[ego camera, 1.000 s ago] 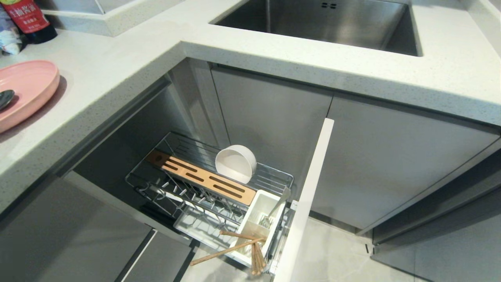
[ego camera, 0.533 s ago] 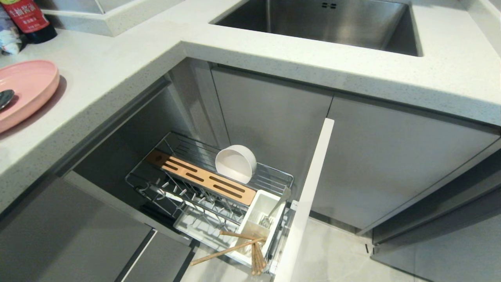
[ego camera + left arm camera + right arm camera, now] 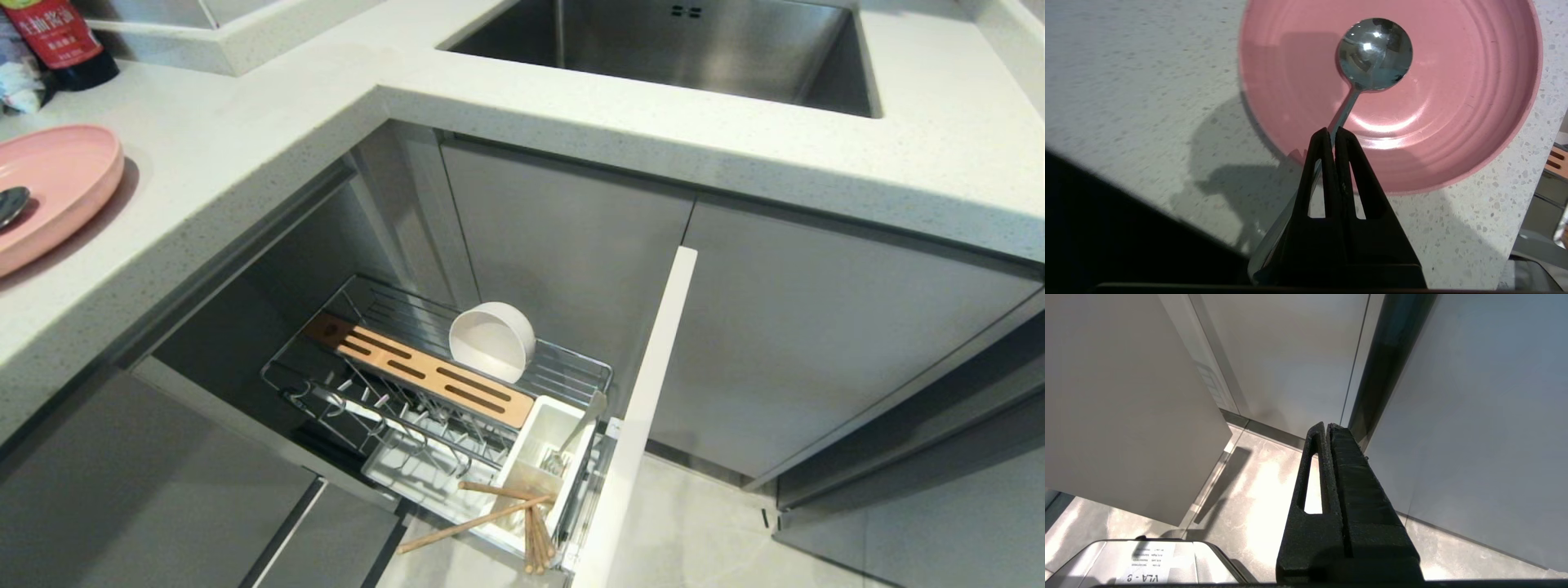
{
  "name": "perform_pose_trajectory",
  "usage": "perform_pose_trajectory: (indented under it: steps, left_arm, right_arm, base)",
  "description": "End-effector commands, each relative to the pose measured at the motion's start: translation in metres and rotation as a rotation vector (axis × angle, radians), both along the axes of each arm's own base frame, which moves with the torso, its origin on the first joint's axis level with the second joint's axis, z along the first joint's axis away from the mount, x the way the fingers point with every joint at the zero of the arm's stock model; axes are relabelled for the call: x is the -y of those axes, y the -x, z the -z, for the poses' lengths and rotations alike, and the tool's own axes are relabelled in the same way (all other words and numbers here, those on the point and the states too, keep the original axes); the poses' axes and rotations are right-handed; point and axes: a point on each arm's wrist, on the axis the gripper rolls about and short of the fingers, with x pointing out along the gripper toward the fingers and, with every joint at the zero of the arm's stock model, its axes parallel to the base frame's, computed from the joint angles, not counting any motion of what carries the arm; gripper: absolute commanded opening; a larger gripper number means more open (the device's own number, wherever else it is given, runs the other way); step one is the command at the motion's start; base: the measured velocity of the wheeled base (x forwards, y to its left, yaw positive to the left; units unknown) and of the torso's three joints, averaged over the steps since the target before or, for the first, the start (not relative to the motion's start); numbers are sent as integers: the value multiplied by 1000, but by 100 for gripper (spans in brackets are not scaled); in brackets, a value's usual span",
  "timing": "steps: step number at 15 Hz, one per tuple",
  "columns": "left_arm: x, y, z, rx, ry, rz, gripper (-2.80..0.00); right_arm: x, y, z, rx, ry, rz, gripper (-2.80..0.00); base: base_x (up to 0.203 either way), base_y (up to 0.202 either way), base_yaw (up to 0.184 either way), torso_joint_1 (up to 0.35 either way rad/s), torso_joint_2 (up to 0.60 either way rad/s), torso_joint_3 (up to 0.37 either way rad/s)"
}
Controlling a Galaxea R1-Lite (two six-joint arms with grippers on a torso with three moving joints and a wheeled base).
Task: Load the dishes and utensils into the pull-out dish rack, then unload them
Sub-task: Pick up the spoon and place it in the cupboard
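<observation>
So on our left, the left gripper (image 3: 1332, 132) is closed on nothing just above the spoon (image 3: 1374, 53) handle, with the spoon's bowl out past the fingertips, over the middle of the pink plate (image 3: 1474, 122). Plate's sitting on the counter (image 3: 245, 147) right under the gripper. Off toward our right and lower down, the rack (image 3: 441, 392) is pulled out, white bowl (image 3: 492, 340) standing on edge in it, chopsticks (image 3: 490, 514) poking out of the utensil box (image 3: 535, 461). Our right gripper (image 3: 1327, 426) is pinched closed on nothing, pointing at the floor by the cabinet doors.
</observation>
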Motion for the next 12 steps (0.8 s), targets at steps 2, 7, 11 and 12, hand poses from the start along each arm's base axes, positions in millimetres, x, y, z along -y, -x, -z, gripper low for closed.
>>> perform_pose_trajectory:
  steps: [2, 7, 11, 12]
  left_arm:
    - [-3, -13, 7, -21, 34, 57, -280]
    - [3, -15, 8, -28, 31, 72, 0]
    - [5, -22, 12, -37, 41, 111, 0]
    - [6, -25, 14, -43, 46, 124, 0]
  right_arm:
    - [0, 0, 0, -1, 1, 0, -280]
    - [0, 0, 0, 0, 1, 0, -280]
    - [0, 0, 0, 0, 0, 0, -280]
    - [0, 0, 0, 0, 1, 0, -280]
  base:
    - [0, 0, 0, 0, 0, 0]
    - [0, 0, 0, 0, 0, 0]
    - [0, 0, 0, 0, 0, 0]
    - [0, 0, 0, 0, 0, 0]
